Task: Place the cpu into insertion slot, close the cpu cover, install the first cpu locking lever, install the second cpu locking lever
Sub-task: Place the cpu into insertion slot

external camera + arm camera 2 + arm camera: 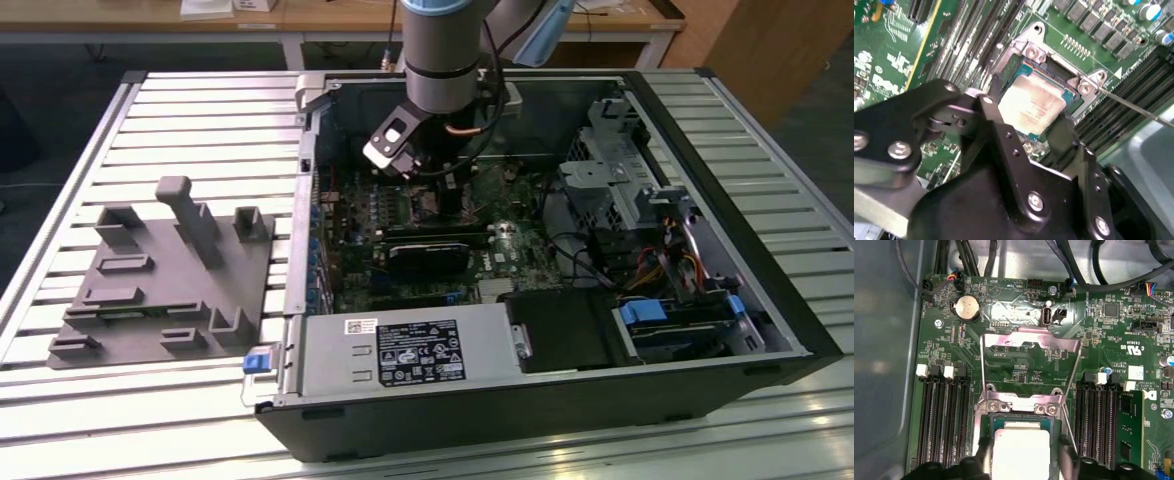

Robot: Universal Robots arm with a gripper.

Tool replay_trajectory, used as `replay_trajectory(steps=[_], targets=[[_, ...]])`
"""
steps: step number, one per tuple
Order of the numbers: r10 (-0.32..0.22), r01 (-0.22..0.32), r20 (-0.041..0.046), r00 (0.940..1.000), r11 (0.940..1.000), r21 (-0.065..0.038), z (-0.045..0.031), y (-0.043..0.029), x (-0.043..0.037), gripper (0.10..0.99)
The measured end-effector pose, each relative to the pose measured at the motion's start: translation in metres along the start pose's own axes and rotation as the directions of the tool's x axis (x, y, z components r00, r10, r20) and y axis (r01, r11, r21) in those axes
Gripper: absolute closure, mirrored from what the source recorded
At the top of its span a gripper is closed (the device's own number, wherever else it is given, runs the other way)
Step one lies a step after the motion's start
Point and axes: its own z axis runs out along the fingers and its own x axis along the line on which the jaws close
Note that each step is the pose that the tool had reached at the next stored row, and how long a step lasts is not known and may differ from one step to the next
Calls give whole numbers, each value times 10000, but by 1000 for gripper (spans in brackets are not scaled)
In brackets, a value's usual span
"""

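The cpu (1021,450) (1036,105), a small square chip with a silvery top, lies flat in the insertion slot (1031,50) on the green board. My gripper (1023,462) (1029,122) (430,190) hangs low over it. Its black fingers (1068,460) press against two opposite edges of the chip. The cpu cover (1029,340), a thin metal frame with a cut-out centre, stands flipped open beyond the slot. Two thin wire levers (983,365) (1068,420) run unlatched along the slot's sides, and one lever (1134,107) also shows in the second wrist view.
Memory slots (946,420) (1099,420) flank the socket, with a coin battery (966,307) and cables beyond the cover. In the exterior view a black fan card (427,255) lies near the socket, a power supply (400,355) at the case front, a grey fixture (160,270) outside.
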Motion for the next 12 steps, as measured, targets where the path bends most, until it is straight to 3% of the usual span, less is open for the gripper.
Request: replay_trajectory(steps=[1, 2, 12], targets=[[1, -1, 0, 10000, 10000, 0, 0, 0, 0, 486], [1, -1, 1, 10000, 10000, 0, 0, 0, 0, 420], [7, -7, -16, 10000, 10000, 1, -23, 1, -1, 420]])
